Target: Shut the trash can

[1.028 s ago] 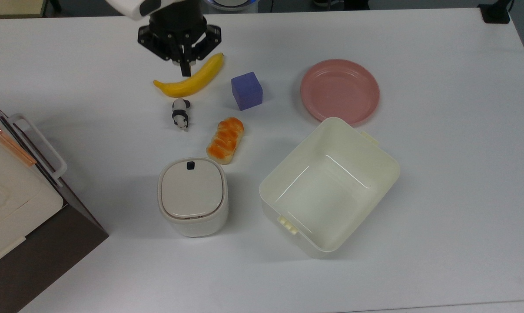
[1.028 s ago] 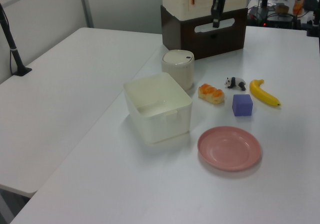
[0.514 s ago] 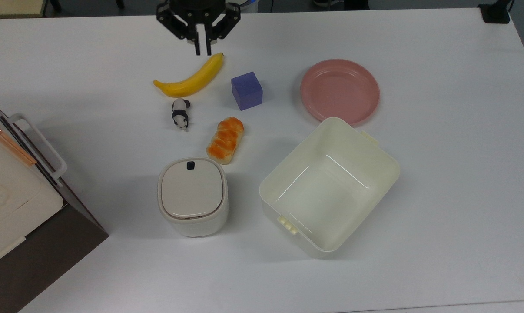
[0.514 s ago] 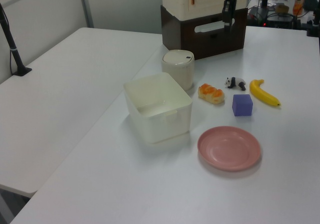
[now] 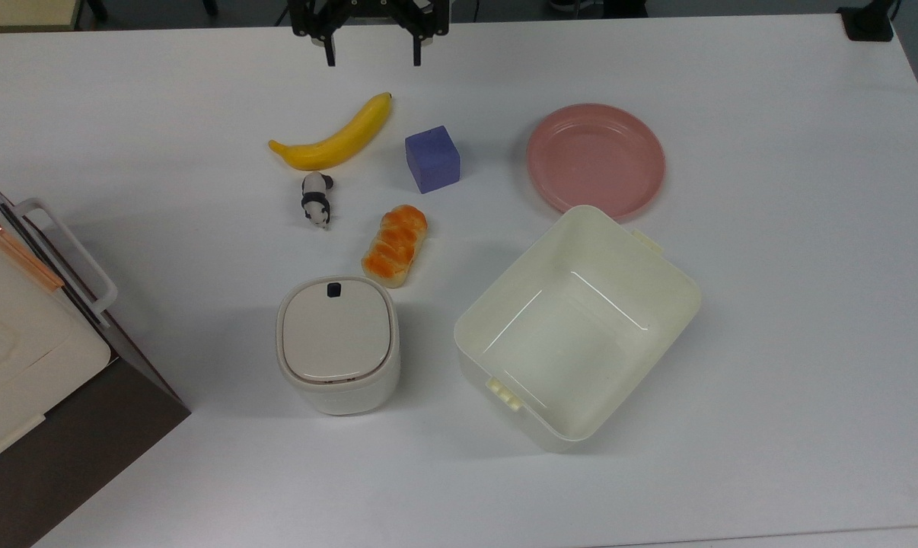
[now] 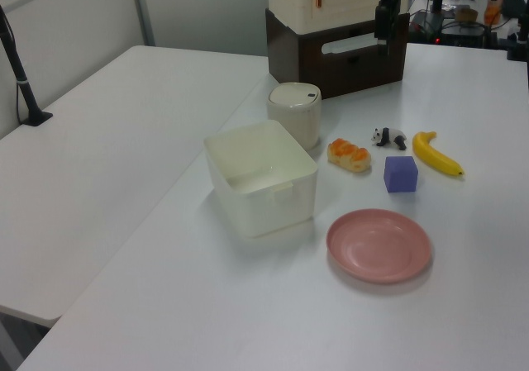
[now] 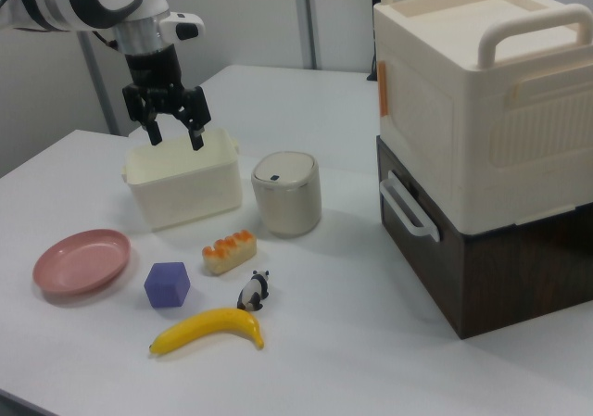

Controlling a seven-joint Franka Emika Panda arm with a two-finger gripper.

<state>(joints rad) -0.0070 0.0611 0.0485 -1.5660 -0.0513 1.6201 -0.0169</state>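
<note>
The trash can (image 5: 337,342) stands near the table's front in the top view, a small cream bin with rounded corners. Its beige lid (image 5: 336,329) lies flat and level on the body, and the dark button (image 5: 333,288) sits at the lid's far edge. The can also appears in the left view (image 6: 294,111) and the right view (image 7: 287,192). My gripper (image 5: 372,55) hangs high at the top view's top edge, beyond the banana and far from the can. Its fingers are spread wide and hold nothing (image 7: 175,140).
A banana (image 5: 333,135), a panda figure (image 5: 316,199), a bread roll (image 5: 395,244) and a purple cube (image 5: 432,158) lie between gripper and can. A pink plate (image 5: 595,157) and a large lidless cream tub (image 5: 680,283) sit at the top view's right. A stacked brown-and-cream cabinet (image 5: 17,335) stands at its left.
The gripper has drawn back from above the banana toward the top view's top edge and shifted right. Its fingers went from shut to wide open. The can has not moved.
</note>
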